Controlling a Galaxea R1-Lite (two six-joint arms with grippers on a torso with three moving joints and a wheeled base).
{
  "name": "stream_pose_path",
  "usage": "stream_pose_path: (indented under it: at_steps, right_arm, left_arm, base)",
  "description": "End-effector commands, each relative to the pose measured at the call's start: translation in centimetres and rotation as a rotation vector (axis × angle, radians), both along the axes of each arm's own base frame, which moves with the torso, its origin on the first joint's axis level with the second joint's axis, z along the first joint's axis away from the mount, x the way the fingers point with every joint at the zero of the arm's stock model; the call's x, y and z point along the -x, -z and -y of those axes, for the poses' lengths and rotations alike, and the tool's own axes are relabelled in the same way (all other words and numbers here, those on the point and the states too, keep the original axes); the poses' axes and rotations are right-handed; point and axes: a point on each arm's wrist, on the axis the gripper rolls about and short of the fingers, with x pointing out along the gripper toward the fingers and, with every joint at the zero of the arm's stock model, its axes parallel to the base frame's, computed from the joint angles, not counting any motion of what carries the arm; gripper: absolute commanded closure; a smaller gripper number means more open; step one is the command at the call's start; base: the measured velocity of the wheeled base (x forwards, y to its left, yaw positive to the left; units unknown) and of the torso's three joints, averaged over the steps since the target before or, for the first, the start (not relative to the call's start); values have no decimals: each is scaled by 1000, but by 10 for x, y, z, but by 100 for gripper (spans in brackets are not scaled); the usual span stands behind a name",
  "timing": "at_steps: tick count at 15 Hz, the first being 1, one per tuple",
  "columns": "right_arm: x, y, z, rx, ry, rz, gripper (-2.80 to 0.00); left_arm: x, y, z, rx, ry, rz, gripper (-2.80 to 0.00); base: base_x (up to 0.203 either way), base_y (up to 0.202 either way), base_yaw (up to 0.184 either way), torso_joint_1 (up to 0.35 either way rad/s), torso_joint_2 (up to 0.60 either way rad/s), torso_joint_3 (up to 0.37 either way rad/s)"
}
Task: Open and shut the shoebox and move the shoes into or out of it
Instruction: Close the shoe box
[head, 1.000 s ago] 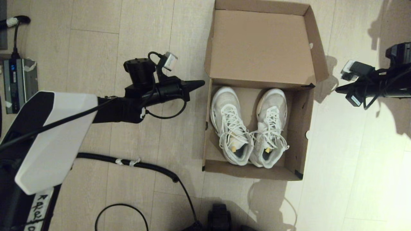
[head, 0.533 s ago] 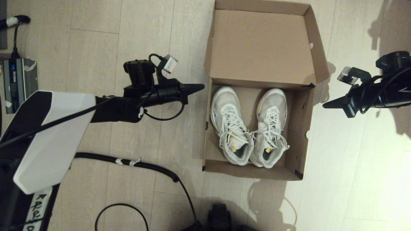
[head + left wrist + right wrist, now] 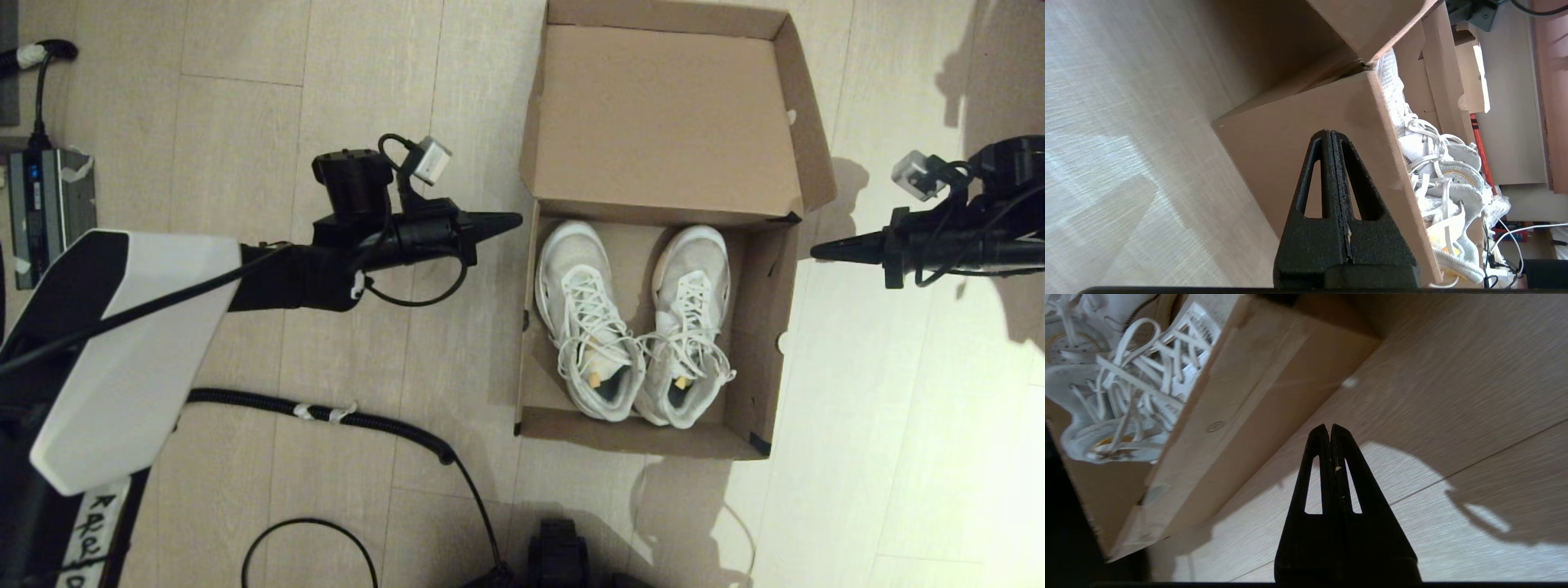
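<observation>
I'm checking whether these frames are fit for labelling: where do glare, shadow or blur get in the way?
Head view: bright light washes out the floor on the right, and the shoebox casts a shadow toward the robot. Right wrist view: the closed right gripper is nearly a silhouette, and the shoes look soft. Left wrist view: evenly lit, with the closed left gripper sharp.

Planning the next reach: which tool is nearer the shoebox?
Left. The left tool points at the shoebox wall, almost touching; the right tool sits slightly farther off the opposite wall.
</observation>
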Motion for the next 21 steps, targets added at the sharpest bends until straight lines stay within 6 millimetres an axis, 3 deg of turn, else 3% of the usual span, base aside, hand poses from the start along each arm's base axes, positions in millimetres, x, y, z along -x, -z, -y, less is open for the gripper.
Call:
stream_pose_path:
  at_steps: [1,5,8,11,16,21]
  right_arm:
    - [-2,4,2,-12,-19,4,0]
    - [-4,1,4,-41,-88,67,0]
    - [-19,3,8,2,-98,191,0]
    - [-34,12,-5,0,-136,240,0]
    - [-28,-6,-22,-24,-159,246,0]
    - [-21,-7,-44,-68,-168,174,0]
  left_arm:
    - [2,-4,1,3,19,12,0]
    - [3,1,8,-1,66,10,0]
    - [-2,7,10,2,66,17,0]
    - [-6,14,11,8,64,37,0]
    - [-4,10,12,13,69,51,0]
    - [-4,27,39,62,117,74,0]
  base:
    - [0,0,0,0,0,0]
    - [0,0,0,0,0,0]
    - [0,0,0,0,0,0]
    - [0,0,0,0,0,0]
    - [0,0,0,0,0,0]
    - [0,0,0,0,0,0]
